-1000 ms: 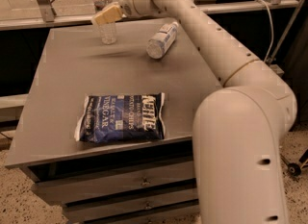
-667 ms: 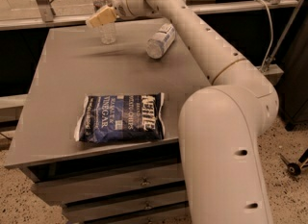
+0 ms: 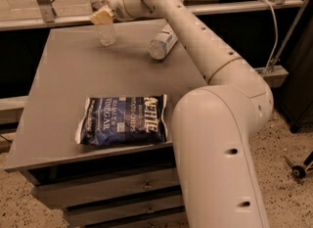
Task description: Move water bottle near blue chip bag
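Scene at the table (image 3: 68, 75), read left to right. The water bottle (image 3: 107, 33) is standing upright at the table's far edge, a little left of the middle, white cap on top, well back from the table's front edge. The gripper (image 3: 101, 16) is sitting against the bottle's upper half, above the table's far edge a little left of the middle and overlapping the bottle. Whether it is spread, pressed together or pinching the bottle cannot be told from here. The blue bag (image 3: 124, 120) is lying flat at the table's front edge, roughly mid-width, white lettering up, well apart from the water bottle. A second bottle (image 3: 163, 42), wrapped in a white label, is lying on its side toward the table's far right. The arm (image 3: 198, 43) is reaching from the table's front right corner, over the second bottle, to the far edge, a little left of the middle. Drawers (image 3: 107, 193) are showing under the table's front edge.
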`<state>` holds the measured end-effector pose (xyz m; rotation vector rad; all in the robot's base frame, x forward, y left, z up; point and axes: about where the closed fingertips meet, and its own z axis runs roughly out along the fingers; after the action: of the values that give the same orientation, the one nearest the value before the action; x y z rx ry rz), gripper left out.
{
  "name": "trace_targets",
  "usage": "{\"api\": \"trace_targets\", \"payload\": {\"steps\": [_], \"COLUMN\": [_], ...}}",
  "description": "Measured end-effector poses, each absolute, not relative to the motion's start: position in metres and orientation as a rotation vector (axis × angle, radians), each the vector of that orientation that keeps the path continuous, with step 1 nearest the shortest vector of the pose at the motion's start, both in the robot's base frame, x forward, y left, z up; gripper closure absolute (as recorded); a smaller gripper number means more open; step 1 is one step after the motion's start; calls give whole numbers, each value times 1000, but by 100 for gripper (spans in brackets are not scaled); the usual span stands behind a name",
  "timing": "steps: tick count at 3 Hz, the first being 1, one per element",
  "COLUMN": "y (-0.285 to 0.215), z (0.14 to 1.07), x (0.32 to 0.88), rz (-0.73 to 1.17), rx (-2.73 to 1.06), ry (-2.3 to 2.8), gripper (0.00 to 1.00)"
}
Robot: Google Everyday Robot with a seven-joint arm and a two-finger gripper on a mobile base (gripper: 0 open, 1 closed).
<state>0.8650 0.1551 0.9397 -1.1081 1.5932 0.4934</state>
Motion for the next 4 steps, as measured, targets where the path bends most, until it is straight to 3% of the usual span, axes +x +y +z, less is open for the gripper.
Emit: {"api": "trace_targets", "payload": {"steps": [2, 4], "y": [126, 89], "z": [959, 973], "x": [817, 675], "rz": [492, 571], "rx": [-1130, -1173], "ry": [1543, 1484], "gripper": [95, 100]}}
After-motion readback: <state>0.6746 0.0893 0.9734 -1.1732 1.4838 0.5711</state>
